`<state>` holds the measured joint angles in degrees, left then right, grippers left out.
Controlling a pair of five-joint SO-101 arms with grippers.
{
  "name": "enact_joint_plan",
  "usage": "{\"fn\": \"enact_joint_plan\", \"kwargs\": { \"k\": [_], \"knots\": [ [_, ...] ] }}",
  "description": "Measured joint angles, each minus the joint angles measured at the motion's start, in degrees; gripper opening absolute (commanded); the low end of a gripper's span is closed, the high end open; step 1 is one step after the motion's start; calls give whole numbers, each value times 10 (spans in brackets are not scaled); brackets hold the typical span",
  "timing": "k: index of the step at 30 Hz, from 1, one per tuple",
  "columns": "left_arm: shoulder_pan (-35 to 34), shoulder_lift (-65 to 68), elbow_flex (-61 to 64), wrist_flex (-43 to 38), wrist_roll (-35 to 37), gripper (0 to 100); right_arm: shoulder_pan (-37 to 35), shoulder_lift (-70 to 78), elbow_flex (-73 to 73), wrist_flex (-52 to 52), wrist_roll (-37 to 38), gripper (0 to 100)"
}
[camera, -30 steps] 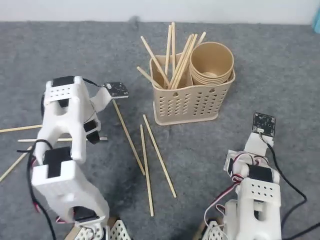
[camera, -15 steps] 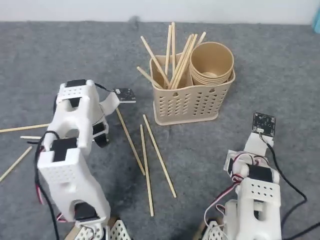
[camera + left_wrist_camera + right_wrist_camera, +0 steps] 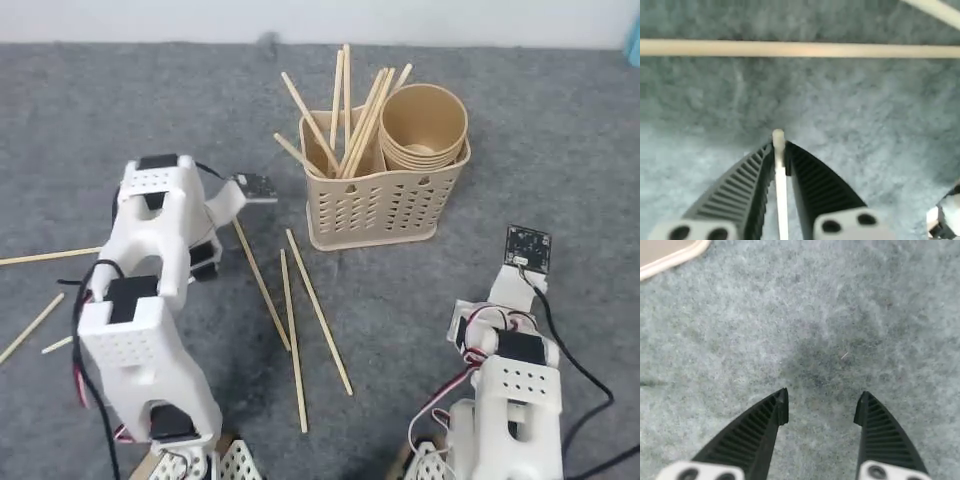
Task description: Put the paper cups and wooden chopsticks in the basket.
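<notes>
Ribbed black fingers of the left pincer [image 3: 779, 145] press together on a thin, pale wooden chopstick [image 3: 780, 190], whose blunt tip pokes just past the fingertips, close above the grey carpet [image 3: 865, 125]. Just beyond that tip another pale stick [image 3: 790, 48] lies flat across the carpet, apart from the pincer. From above, the white left arm [image 3: 150, 260] bends forward over the carpet left of the beige perforated plastic basket [image 3: 380, 215], which stands upright near the middle of the far side. Inside the basket, a stack of tan paper cups [image 3: 425, 125] fills the right-hand part, and a bundle of wooden chopsticks [image 3: 350, 110] leans upright in the left-hand part, ends fanning out above the rim. Three loose chopsticks [image 3: 293, 340] lie on the carpet between the left arm and the basket, near each other, all running roughly front to back. Two more loose sticks [image 3: 30, 328] lie well off at the left edge. The right pincer [image 3: 822, 407] is spread wide with nothing between its black fingers, bare carpet beneath them. The white right arm [image 3: 510, 390] sits at the near right, well apart from the basket and from every stick.
</notes>
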<state>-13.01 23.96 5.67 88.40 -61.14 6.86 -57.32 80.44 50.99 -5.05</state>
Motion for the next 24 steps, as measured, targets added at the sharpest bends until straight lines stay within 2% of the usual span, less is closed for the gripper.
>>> {"fn": "enact_joint_plan", "kwargs": {
  "k": [4,10,13,20,24],
  "knots": [
    [0,-74,-48,25,57,9,1,0,0,0,0,226],
    [-2,-223,-78,25,193,10,0,0,0,0,0,226],
    [6,-287,-78,-14,297,11,1,0,0,0,0,226],
    [48,-394,-78,-139,596,11,0,0,0,0,0,226],
    [100,-453,-78,-205,712,11,1,0,0,0,0,226]
  ]
}}
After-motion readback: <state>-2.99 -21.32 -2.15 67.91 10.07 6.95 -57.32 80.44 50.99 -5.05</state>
